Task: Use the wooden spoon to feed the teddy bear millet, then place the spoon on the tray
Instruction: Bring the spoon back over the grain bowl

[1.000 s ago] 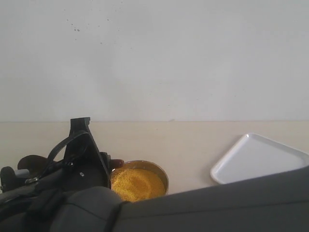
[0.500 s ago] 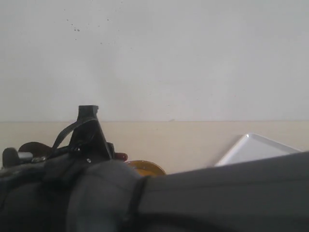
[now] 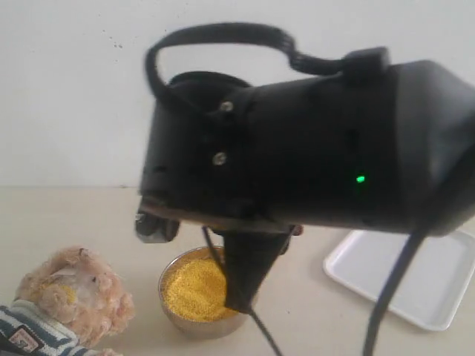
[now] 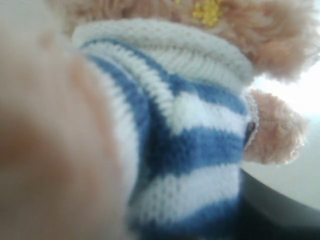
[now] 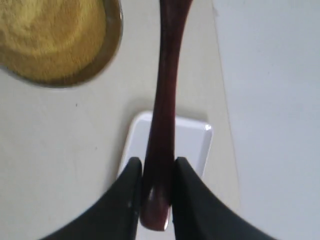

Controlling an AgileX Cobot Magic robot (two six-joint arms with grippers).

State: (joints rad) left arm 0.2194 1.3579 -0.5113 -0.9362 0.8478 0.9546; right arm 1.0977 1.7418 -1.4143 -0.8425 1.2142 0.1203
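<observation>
Wooden spoon (image 5: 164, 100) pinched in right end effector (image 5: 156, 165) — arm high over millet (image 3: 194, 288).

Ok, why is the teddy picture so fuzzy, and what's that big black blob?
Left wrist view: the camera is so close to the teddy bear that part of it smears pale; only its striped shirt looks sharp. Exterior view: a robot arm near the lens is the dark, soft blob. Right wrist view: the wooden spoon is clear, the right gripper blurry.

No legible text; badge (image 3: 21, 339) on the teddy bear (image 3: 74, 293) unreadable
</observation>
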